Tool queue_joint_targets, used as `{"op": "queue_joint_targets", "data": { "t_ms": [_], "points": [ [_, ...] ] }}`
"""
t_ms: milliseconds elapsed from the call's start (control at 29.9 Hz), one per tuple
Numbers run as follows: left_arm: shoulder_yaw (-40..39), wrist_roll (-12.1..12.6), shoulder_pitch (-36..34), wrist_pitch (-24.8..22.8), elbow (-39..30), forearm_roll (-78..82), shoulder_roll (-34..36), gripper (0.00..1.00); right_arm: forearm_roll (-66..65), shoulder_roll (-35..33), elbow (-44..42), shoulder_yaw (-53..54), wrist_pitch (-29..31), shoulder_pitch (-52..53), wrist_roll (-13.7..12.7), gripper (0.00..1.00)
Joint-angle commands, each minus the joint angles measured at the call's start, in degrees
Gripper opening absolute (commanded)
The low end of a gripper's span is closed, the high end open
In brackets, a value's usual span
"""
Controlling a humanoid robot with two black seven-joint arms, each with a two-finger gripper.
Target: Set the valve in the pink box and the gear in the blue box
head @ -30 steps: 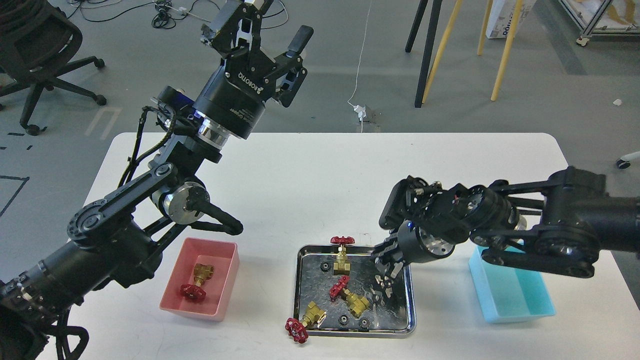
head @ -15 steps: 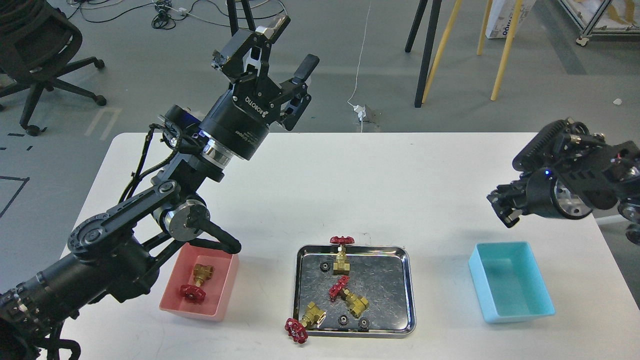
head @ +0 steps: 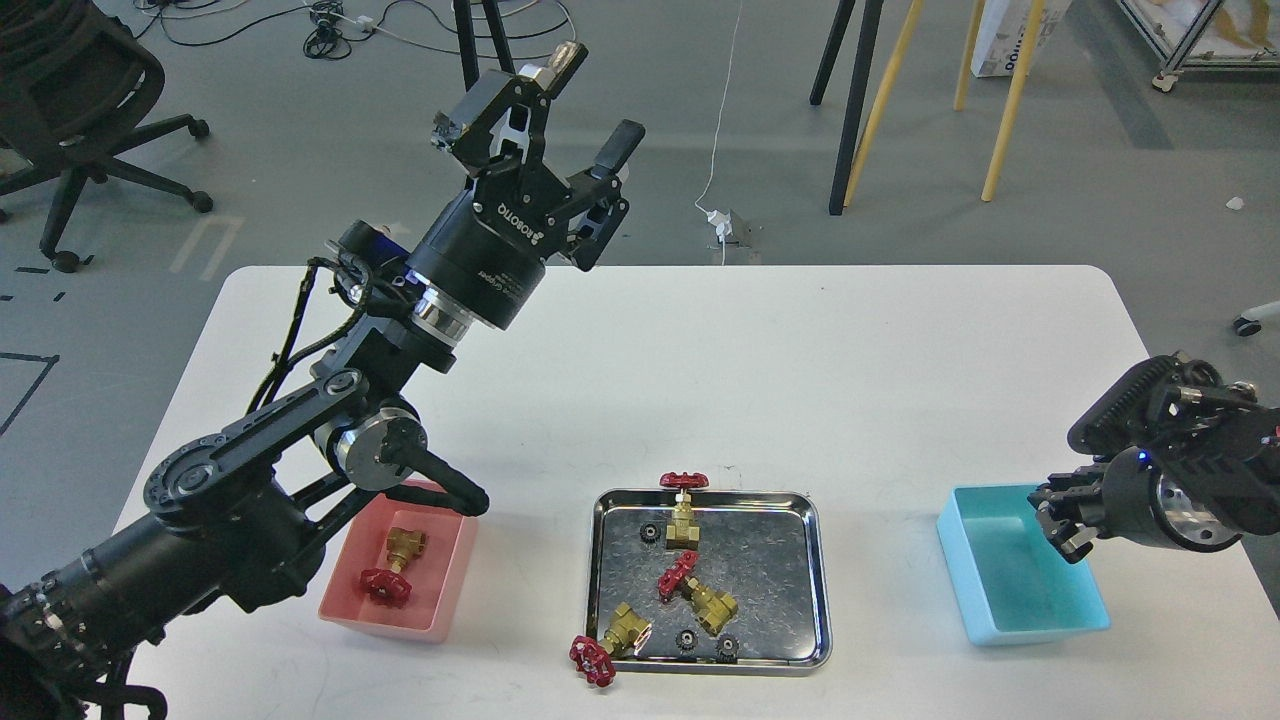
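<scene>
One valve (head: 392, 565) already lies in our pink box (head: 440, 600) on the left; three valves and the gears (head: 686, 639) sit on the tray (head: 818, 600). Our right gripper (head: 1062, 518) hangs over the blue box (head: 1040, 610), jaws too dark to tell, any gear there unseen. Our left gripper (head: 570, 110) is raised far left, jaws spread and empty.
</scene>
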Motion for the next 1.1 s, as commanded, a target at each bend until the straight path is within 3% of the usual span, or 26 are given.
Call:
{"op": "queue_joint_targets", "data": {
  "t_ms": [0, 301, 435, 536, 670, 904, 1071],
  "points": [
    [0.00, 0.00, 0.05, 0.00, 0.01, -0.01, 0.30, 0.76, 0.25, 0.40, -0.05, 0.90, 0.00, -0.54, -0.01, 0.99],
    [0.09, 0.00, -0.04, 0.00, 0.36, -0.09, 0.56, 0.76, 5.16, 2.59, -1.53, 12.58, 0.00, -0.72, 0.08, 0.99],
    [0.09, 0.00, -0.48, -1.14, 1.23, -0.36, 3.97, 0.78, 19.80, 4.35, -8.99, 25.31, 0.00, -2.21, 0.60, 0.99],
    [0.35, 0.00, -0.74, -8.05, 4.04, -0.44, 8.46, 0.80, 38.33, 7.77, -17.33, 34.54, 0.00, -5.54, 0.87, 0.99],
    [0.17, 0.00, -2.58, -21.67, 11.85, -1.23, 11.90, 0.81, 59.44, 15.05, -27.45, 48.86, 0.00, -11.52, 0.52, 0.99],
    [0.52, 0.00, -7.07, -21.67, 25.13, -14.22, 12.08, 0.84, 85.83, 34.65, -44.14, 72.25, 0.00, -19.70, -2.02, 0.99],
    [2.19, 0.00, -9.18, -21.67, 28.13, -16.88, 11.90, 0.84, 89.90, 43.54, -51.81, 77.71, 0.00, -20.84, -2.82, 0.99]
  ]
}}
